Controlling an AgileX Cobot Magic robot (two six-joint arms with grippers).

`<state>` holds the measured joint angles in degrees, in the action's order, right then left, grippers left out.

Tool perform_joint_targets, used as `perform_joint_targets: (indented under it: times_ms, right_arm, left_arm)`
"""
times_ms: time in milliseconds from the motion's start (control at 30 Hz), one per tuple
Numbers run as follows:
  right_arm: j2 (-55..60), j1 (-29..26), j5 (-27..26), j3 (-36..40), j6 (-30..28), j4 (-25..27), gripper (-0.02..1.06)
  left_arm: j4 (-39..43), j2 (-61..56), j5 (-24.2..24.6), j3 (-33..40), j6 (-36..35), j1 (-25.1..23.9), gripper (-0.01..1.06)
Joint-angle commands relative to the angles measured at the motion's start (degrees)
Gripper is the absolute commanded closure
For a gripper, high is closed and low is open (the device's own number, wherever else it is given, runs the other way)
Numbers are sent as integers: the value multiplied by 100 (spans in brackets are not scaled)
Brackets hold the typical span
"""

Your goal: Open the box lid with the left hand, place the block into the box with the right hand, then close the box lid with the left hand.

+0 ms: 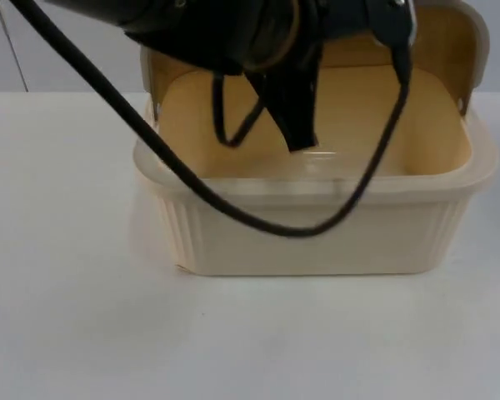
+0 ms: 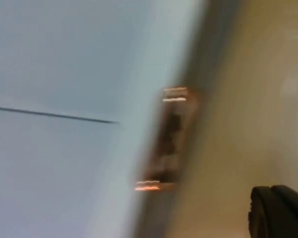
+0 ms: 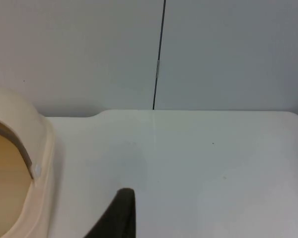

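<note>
Top view: one cream plastic box [image 1: 317,229] on the white table [image 1: 67,333], ribbed front wall towards the camera, lid [image 1: 450,50] raised and standing behind the cavity. Box interior tan; no block can be made out inside it. One black arm reaches across above the box; its gripper [image 1: 296,125] hangs down into the open cavity, in front of the raised lid. This is the left arm; whether its fingers are apart or together cannot be told.

Left wrist view: blurred; a tan surface just beside the black fingertip [image 2: 278,210], with a hinge-like fitting [image 2: 166,139] and the grey wall [image 2: 64,74] beyond.

Right wrist view: box rim beside the fingertip [image 3: 120,215], bare table ahead, grey partition behind.
</note>
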<state>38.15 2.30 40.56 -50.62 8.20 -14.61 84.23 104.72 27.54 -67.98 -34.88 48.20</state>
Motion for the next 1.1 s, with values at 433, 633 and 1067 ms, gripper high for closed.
perform_joint_targets:
  times_ms: [433, 633, 1067]
  right_arm:
    - [-4, 20, -91, -26, 10, -28, 0]
    - [-4, 20, -91, -26, 10, -14, 0]
    - [-4, 20, -103, -26, 31, 13, 0]
  left_arm:
    - [-9576, -1863, -134, -30, 7556, -393, 105]
    - [-9648, -2799, -754, -30, 5114, -1854, 105]
    - [-7646, -3120, -330, 723, 2283, -4364, 105]
